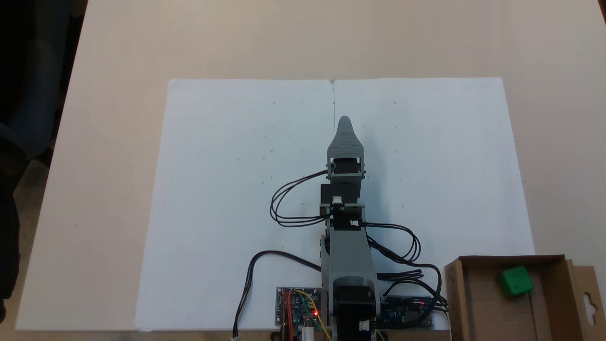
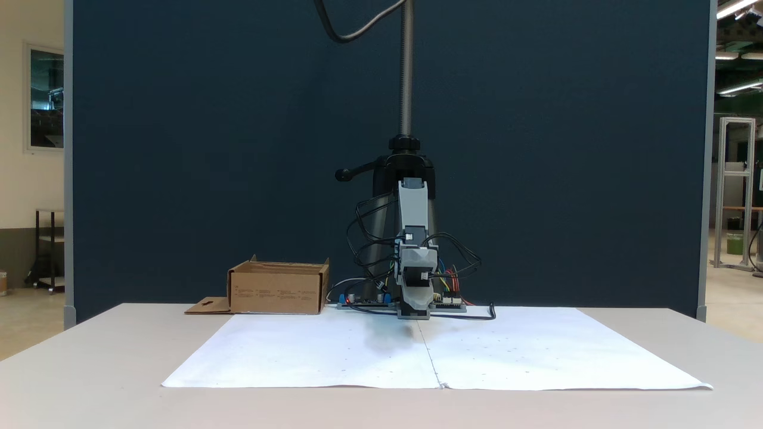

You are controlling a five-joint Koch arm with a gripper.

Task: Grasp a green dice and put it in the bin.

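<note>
The green dice (image 1: 515,281) lies inside the bin (image 1: 458,293), a brown cardboard box at the lower right of a fixed view, toward its back wall. From the front, the bin (image 2: 277,292) stands left of the arm's base, and its walls hide the dice. My gripper (image 1: 344,121) points straight out over the white paper, far from the bin. Nothing shows in it. From above one jaw covers the other. The front fixed view shows the gripper (image 2: 415,307) end-on, low over the paper, so its state is unclear.
Two white paper sheets (image 1: 236,189) cover the middle of the table. Circuit boards (image 1: 298,310) and black cables (image 1: 289,203) sit around the arm's base. The bin's slotted flap (image 1: 587,298) lies flat on its outer side. A camera stand pole (image 2: 406,71) rises behind the arm.
</note>
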